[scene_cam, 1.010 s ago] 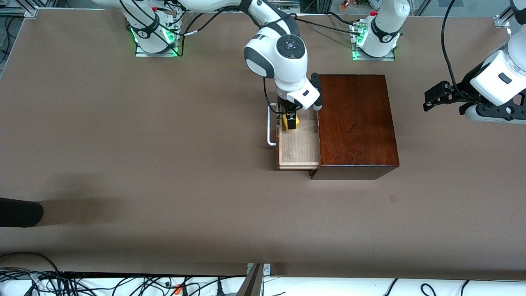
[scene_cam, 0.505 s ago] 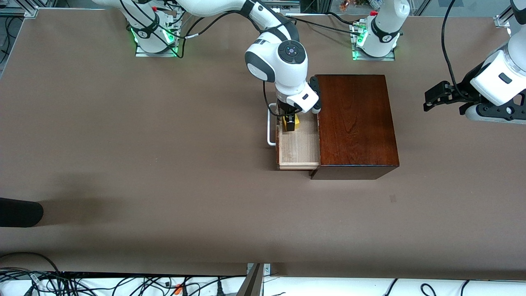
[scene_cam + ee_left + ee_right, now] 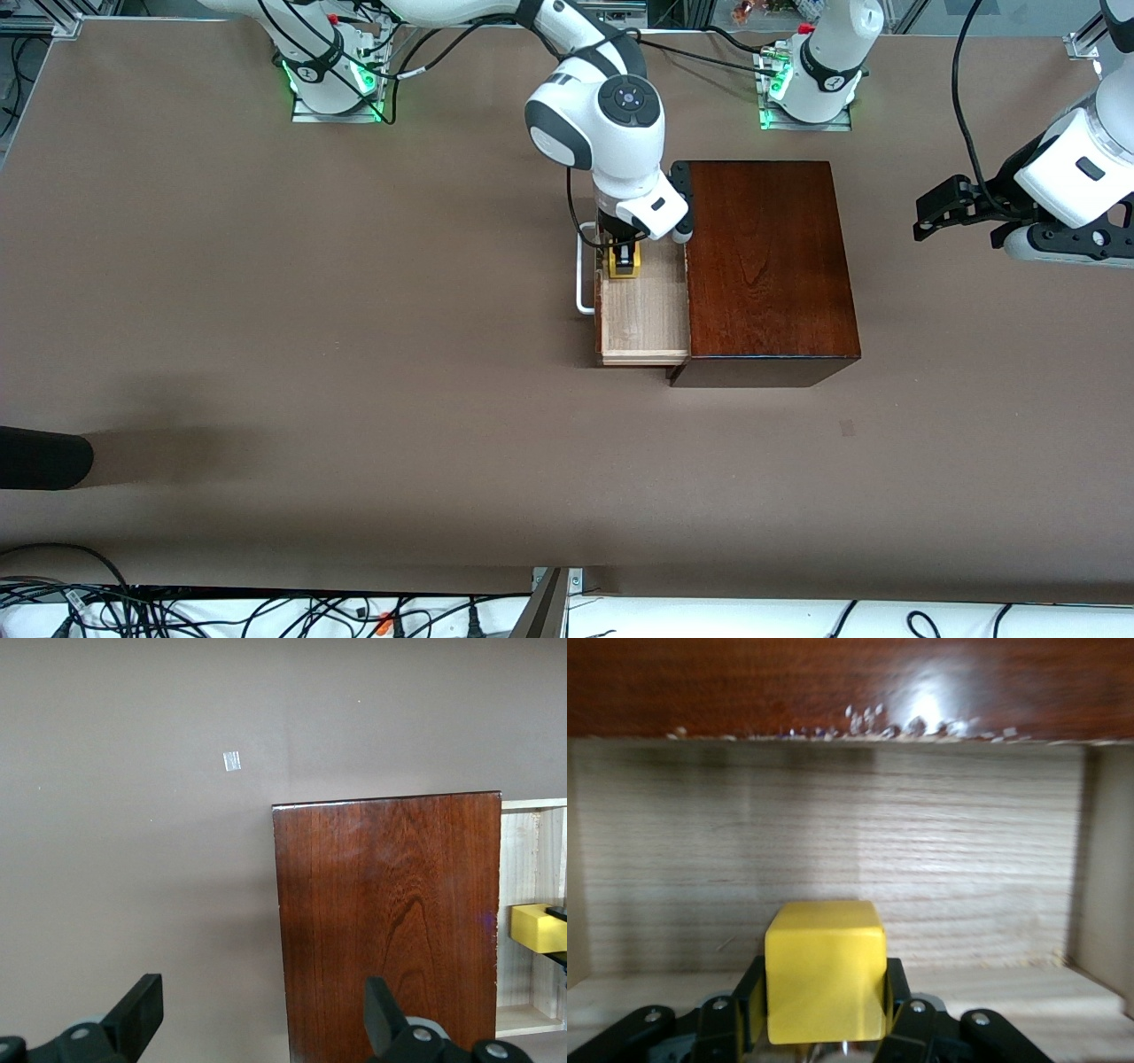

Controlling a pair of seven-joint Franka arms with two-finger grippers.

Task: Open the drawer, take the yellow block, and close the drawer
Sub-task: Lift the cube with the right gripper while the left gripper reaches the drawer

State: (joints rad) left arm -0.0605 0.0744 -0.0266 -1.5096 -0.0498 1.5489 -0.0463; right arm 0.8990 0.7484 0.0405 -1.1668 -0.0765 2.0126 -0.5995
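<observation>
The right gripper (image 3: 626, 259) is closed on the small bright yellow cube (image 3: 825, 970) inside the open pale light-wood drawer (image 3: 645, 319), so the taking step is in hand and lifting straight up probably comes next, while the left gripper (image 3: 257, 1014) waits open above the table beside the glossy dark mahogany box (image 3: 387, 921).

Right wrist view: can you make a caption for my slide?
Right end effector shut on the yellow block inside the open drawer.

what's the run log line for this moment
drawer: open | yellow block: in drawer, gripped | right gripper: shut on block | left gripper: open, waiting above table beside box
</observation>
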